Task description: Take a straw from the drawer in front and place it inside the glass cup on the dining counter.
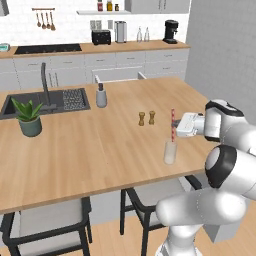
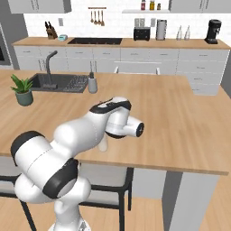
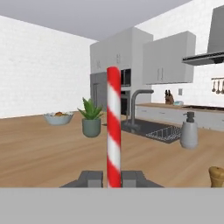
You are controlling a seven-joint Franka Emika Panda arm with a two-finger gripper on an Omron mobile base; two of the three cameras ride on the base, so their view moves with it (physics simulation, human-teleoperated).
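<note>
My gripper [image 1: 175, 126] is shut on the red-and-white striped straw [image 1: 173, 125] and holds it upright. The straw's lower end hangs right at the mouth of the clear glass cup [image 1: 170, 152], which stands near the front right of the wood-grain dining counter [image 1: 90, 145]. In the hand view the straw [image 3: 113, 127] rises straight up from between the dark fingertips [image 3: 133, 179] of the gripper [image 3: 113, 180]. In the right base view my own arm hides the gripper and most of the cup. Beyond the counter's far edge the drawer [image 1: 118, 76] stands pulled open.
Two wooden shakers [image 1: 146, 118] stand just left of the cup. Farther back are a grey soap dispenser [image 1: 101, 96], a dark sink [image 1: 45, 102] with its tap, and a potted plant [image 1: 29, 117]. Chairs [image 1: 47, 220] are tucked under the counter's near edge.
</note>
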